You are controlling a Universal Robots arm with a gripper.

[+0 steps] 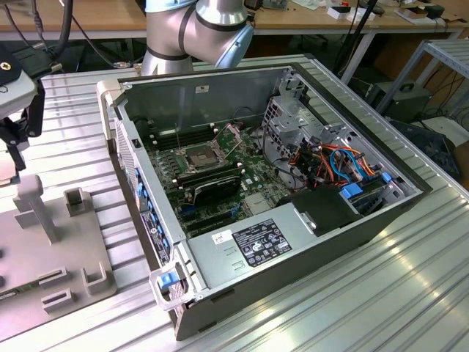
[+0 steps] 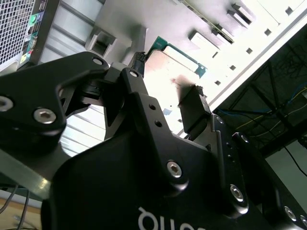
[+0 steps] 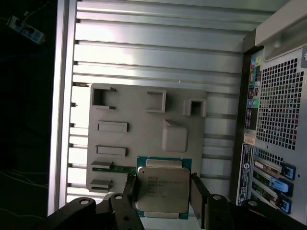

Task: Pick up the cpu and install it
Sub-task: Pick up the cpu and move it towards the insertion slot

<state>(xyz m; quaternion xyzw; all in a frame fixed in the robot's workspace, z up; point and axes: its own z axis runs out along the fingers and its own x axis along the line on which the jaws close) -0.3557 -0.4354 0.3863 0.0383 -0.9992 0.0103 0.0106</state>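
The cpu (image 3: 162, 190), a flat square chip with a silver-grey metal top and a green edge, sits between my two black fingers. My gripper (image 3: 162, 184) is shut on its sides and holds it above the grey fixture plate (image 3: 144, 129). In the second wrist view the cpu (image 2: 175, 60) shows from below between the same fingers of my gripper (image 2: 168, 76). In the exterior view my gripper (image 1: 13, 158) hangs at the far left over the fixture plate (image 1: 44, 249), well away from the socket (image 1: 199, 156) inside the open computer case (image 1: 293, 242).
The case lies on its side on the ribbed aluminium table (image 1: 410, 293), with the power supply (image 1: 256, 246), coloured cables (image 1: 337, 165) and drive cage (image 1: 293, 117) inside. Raised grey blocks (image 1: 33, 209) stand on the fixture plate. The arm's base (image 1: 190, 33) rises behind the case.
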